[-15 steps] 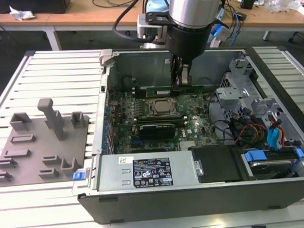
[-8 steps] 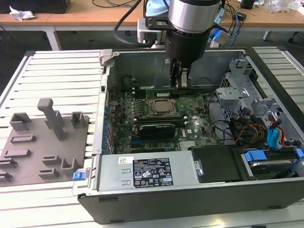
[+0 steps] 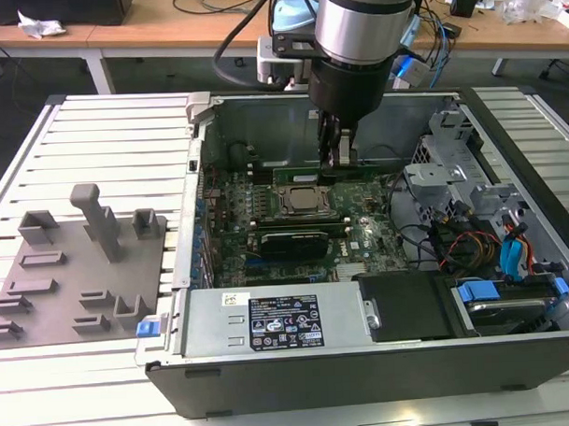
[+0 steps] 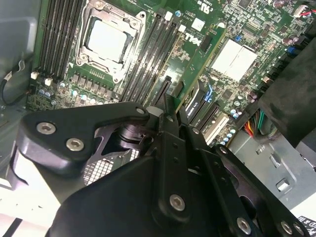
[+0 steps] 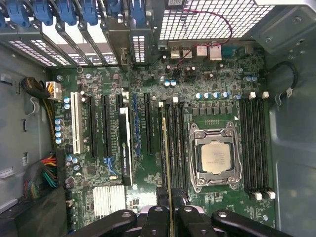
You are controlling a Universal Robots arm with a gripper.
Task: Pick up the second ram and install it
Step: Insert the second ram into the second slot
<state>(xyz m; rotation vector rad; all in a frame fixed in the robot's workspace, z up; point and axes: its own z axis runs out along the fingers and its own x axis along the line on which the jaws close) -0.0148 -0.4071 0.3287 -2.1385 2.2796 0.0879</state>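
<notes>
One stick sits pinched between my gripper (image 5: pixel 169 202) fingers: the second ram (image 5: pixel 168 148), on edge over the memory slots (image 5: pixel 177 148), at twelve o'clock from the processor socket (image 3: pixel 303 201) in the exterior view. I judge it light, stiff and fragile. It is best held mid-length by its flat faces, with gentle pressure on the chips.

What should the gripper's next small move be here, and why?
Probably a short, straight push down. The gripper holds the second ram edge-on over the black memory slots beside the processor socket; whether it is seated cannot be told.
</notes>
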